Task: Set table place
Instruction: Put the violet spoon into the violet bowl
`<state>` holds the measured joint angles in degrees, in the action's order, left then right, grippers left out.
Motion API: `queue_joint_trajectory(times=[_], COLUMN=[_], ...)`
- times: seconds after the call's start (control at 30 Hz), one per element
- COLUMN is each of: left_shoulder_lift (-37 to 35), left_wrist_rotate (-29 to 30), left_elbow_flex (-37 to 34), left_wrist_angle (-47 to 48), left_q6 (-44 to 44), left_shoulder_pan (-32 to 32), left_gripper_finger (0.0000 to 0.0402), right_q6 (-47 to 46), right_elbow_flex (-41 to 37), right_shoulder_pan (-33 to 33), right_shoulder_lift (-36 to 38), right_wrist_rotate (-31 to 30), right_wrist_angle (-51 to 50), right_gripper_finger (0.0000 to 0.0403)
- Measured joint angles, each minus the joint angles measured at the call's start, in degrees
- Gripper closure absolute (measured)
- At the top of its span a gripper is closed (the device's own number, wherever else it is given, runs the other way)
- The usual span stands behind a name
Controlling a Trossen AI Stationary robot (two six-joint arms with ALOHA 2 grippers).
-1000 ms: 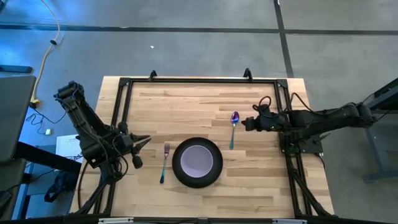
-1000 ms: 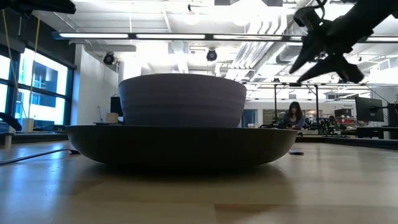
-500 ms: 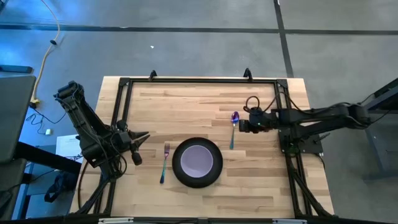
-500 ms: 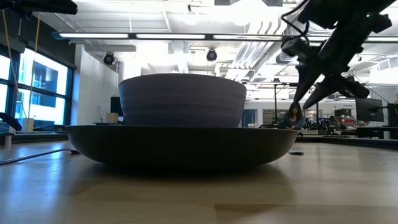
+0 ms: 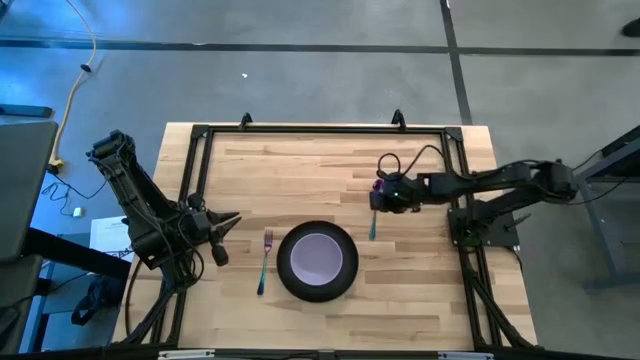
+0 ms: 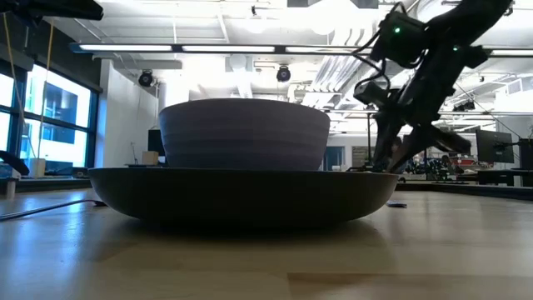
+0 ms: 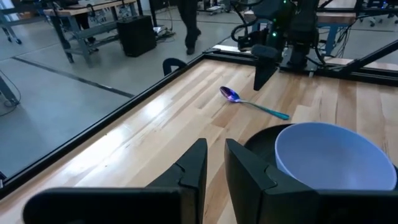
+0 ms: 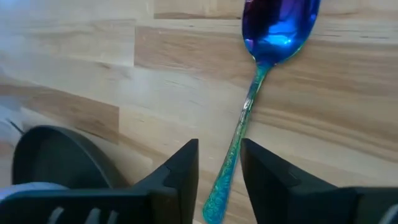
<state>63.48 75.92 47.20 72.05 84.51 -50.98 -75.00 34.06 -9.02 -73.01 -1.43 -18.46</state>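
The purple-and-teal spoon (image 8: 239, 134) lies flat on the wood planks, right of the black plate (image 5: 285, 262), which carries the lavender bowl (image 5: 318, 258). My right gripper (image 8: 219, 146) is open and tipped down over the spoon (image 5: 373, 228). Its fingers hover a little above the handle, without touching it. The fork (image 5: 265, 262) lies left of the plate. My left gripper (image 5: 232, 220) waits at the table's left rail, its fingers a narrow gap apart (image 7: 216, 158). In the low view the right gripper (image 6: 391, 162) reaches down behind the plate (image 6: 241, 196).
A black metal rail frame (image 5: 320, 130) edges the light wood table. Bare planks stretch toward the far edge and right of the spoon. Beyond the table, the room holds benches and equipment, and a person's legs (image 7: 189, 25) show there.
My right gripper has moved toward the table's left and down toward the spoon, tipping its fingers downward, still above the handle. The spoon, plate, bowl and fork have stayed where they were.
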Motion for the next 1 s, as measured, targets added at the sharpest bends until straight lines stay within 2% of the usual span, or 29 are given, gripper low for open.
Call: queue_joint_trajectory(times=[0.3, 0.73, 1.0], left_shoulder_lift=[0.0, 0.0, 0.0], left_wrist_rotate=[-1.4, -1.5, -2.1], left_elbow_flex=[0.0, 0.0, 0.0], left_wrist_angle=[0.0, 0.8, 1.3], left_q6=[0.0, -0.1, -0.1], left_shoulder_pan=[0.0, 0.0, 0.0], left_gripper_finger=[0.0355, 0.0355, 0.0355], right_q6=[0.3, 1.8, 1.9], right_elbow_flex=[5.5, 12.9, 14.8], right_shoulder_pan=[-3.1, -5.2, -5.2], right_shoulder_lift=[-5.5, -14.2, -18.9], right_wrist_rotate=[0.2, 1.1, 3.0], right_wrist_angle=[-5.8, -14.0, -14.8], right_gripper_finger=[0.0241, 0.0238, 0.0238])
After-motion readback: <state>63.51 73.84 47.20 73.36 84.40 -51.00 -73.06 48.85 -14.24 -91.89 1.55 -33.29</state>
